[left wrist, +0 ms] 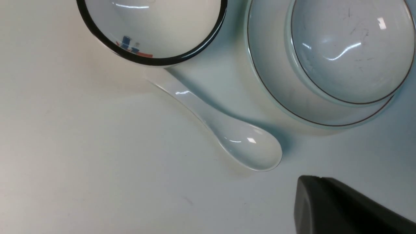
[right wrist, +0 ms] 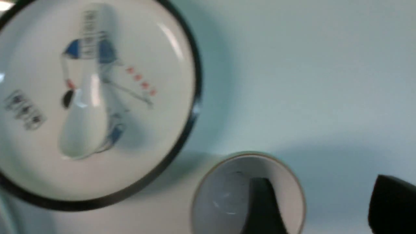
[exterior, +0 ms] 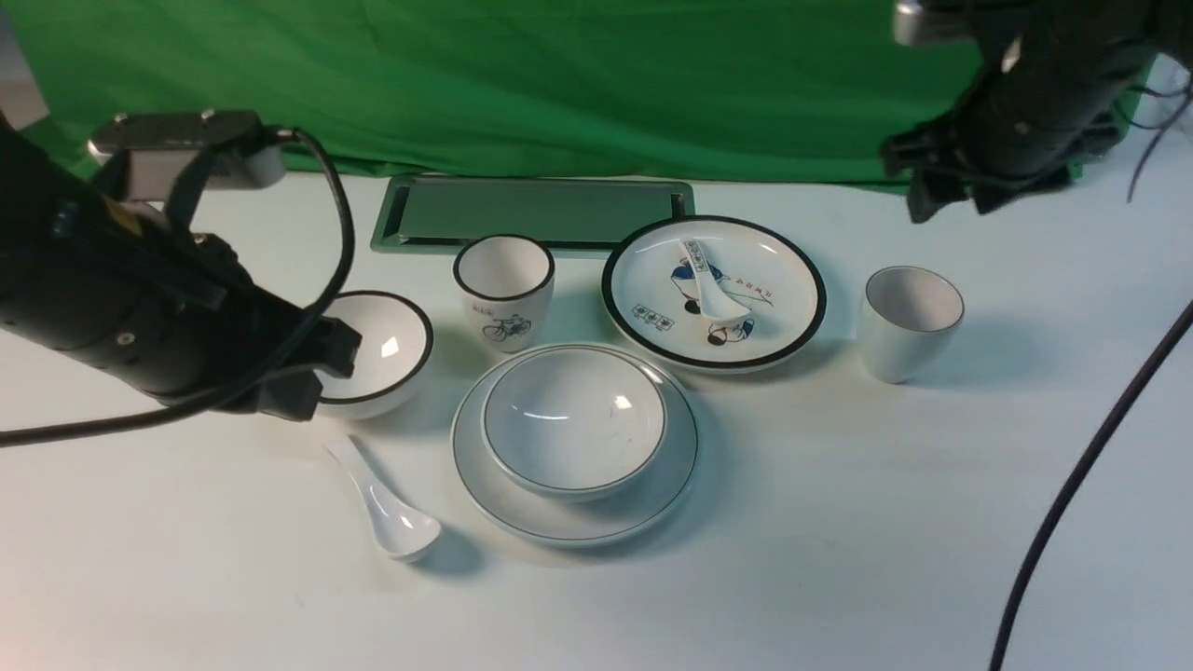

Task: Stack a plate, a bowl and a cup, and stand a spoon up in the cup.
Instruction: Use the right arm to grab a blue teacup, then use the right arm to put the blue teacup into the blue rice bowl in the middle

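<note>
Plain white shallow bowl (exterior: 573, 424) sat in the large thin-rimmed white plate (exterior: 652, 508), front centre of the counter (exterior: 839, 559). Glossy white ceramic spoon (exterior: 387, 508) lay just left, near the black-rimmed bowl (exterior: 391, 345). Left hand (exterior: 312, 373) was closed and empty beside that bowl. Plain white tapered cup (exterior: 909, 321) stood apart at right with open counter around it, right hand (exterior: 951, 200) open above. Bicycle cup (exterior: 503, 289) and pictured plate (exterior: 792, 298) carrying a small spoon (exterior: 713, 291) stood behind. Count: two each of plates, bowls, cups, spoons.

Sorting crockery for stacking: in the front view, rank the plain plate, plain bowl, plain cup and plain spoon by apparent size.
1. plate
2. bowl
3. cup and spoon, unranked: spoon longer, cup bulkier but farther away.
</note>
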